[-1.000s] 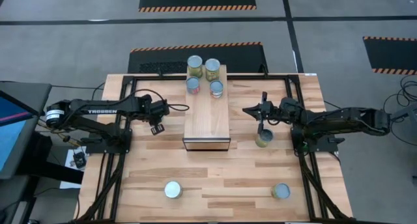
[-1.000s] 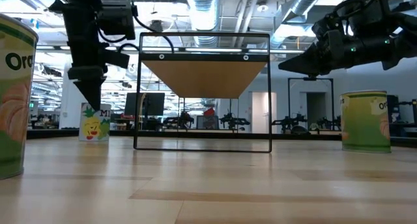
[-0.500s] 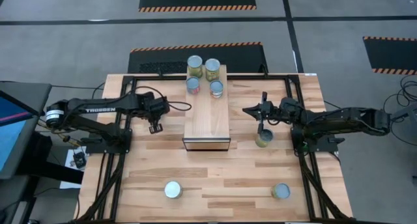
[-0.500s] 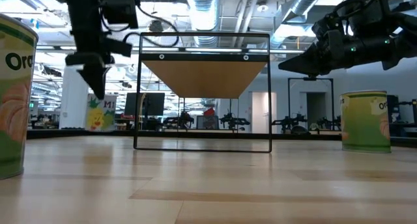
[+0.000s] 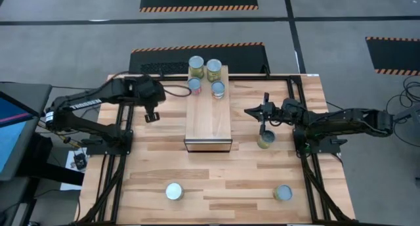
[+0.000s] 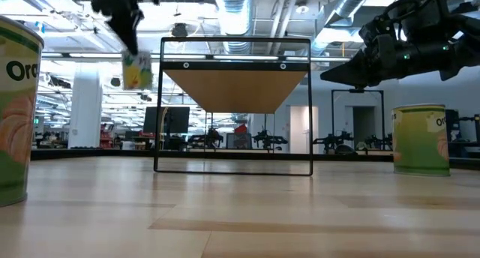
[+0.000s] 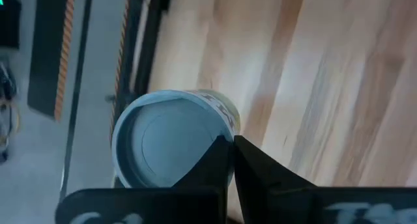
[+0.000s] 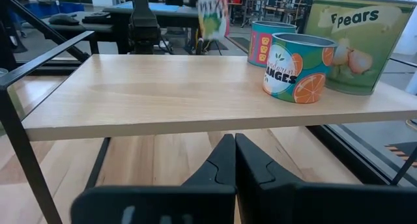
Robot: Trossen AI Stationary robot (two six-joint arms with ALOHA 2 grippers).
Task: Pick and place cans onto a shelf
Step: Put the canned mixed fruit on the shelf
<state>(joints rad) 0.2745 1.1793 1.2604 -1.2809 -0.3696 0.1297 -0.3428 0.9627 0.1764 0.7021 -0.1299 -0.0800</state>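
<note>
High view: the left gripper [image 5: 151, 116] sits beside the long light-wood shelf [image 5: 209, 117].

Low view: it lifts a small yellow-labelled tin can [image 6: 136, 70], jaws clamped on its rim.

Right wrist view: the right gripper [image 8: 233, 160] waits closed, empty.

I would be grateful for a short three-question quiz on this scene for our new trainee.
1. How many cans stand on the shelf? A two, B four, C six.
2. True or false: the left hand holds a lifted can by its rim, clear of the table.
3. Which hand holds nothing?
Key: 1 B. 2 true. 3 the right hand, which is shut and empty.
</note>
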